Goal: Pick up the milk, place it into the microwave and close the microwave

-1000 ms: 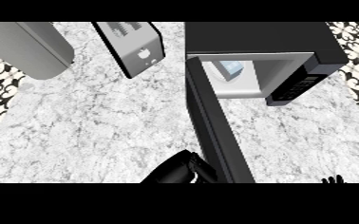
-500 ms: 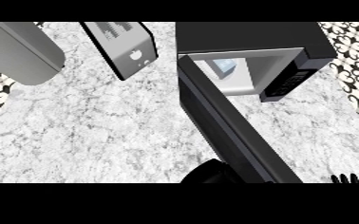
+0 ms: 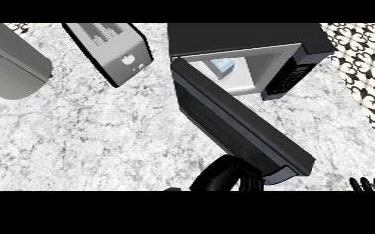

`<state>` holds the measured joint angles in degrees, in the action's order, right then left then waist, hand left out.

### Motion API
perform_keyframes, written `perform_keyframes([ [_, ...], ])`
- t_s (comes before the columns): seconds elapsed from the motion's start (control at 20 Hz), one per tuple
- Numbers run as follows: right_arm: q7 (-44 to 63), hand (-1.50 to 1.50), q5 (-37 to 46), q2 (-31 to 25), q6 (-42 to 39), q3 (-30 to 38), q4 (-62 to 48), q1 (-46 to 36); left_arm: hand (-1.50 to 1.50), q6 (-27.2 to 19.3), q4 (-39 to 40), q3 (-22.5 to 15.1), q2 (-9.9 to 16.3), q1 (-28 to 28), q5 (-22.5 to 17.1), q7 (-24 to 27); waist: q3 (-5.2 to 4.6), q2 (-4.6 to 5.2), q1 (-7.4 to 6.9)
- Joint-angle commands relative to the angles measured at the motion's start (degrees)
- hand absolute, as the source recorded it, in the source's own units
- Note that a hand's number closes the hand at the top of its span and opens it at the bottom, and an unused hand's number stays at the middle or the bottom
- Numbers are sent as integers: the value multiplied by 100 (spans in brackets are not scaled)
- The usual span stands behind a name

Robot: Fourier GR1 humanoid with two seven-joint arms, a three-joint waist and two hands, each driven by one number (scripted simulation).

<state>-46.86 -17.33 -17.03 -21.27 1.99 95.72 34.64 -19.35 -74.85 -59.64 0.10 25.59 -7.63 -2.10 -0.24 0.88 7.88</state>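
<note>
- I read the first part of the task as done: the pale blue-and-white milk carton [image 3: 225, 66] stands inside the black box-shaped microwave [image 3: 249, 39] at the upper right of the frame, seen through the opening, well back in its light grey cavity
- What is left, as I judge it, is the closing: the microwave's long black door [image 3: 234, 124] is about half open, running from its hinge at upper centre down to its free end at the lower right of centre
- The left hand [image 3: 223, 176], black, comes in from the lower edge just right of centre and sits against the free end of the door, on its left underside; it looks to me placed to push the door round toward the opening
- I cannot tell from this view how its fingers are set: I see one dark curved mass partly tucked behind the door's end, with nothing plainly held, so I will not call them apart or together
- The right hand [image 3: 362, 184] shows only as dark fingertips at the lower right corner, pointing up and spread a little apart, holding nothing and resting clear of the door
- Elsewhere on the white marbled bench [image 3: 102, 139]: a grey slab-shaped appliance with a dark edge [image 3: 110, 49] lies at upper left of centre, and a rounded grey metal body [image 3: 18, 67] sits at the far left edge, both well apart from the door's path
- My guess for the next move: the door must sweep the rest of its arc up and right before it meets the microwave's front
</note>
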Motion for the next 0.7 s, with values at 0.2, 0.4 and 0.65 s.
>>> perform_keyframes([
  [0.2,30,-150,-345,-339,-465,-125,641,119,150,-922,344,439,-9,696,-912,650,-8,59,330],
  [0.4,245,-150,-482,-430,-409,-206,903,164,150,-1333,614,728,-9,1092,-1216,779,-7,110,508],
  [0.65,396,-150,-612,-679,-584,-332,1248,236,150,-1420,855,1033,-9,1376,-1822,1078,-21,205,788],
])
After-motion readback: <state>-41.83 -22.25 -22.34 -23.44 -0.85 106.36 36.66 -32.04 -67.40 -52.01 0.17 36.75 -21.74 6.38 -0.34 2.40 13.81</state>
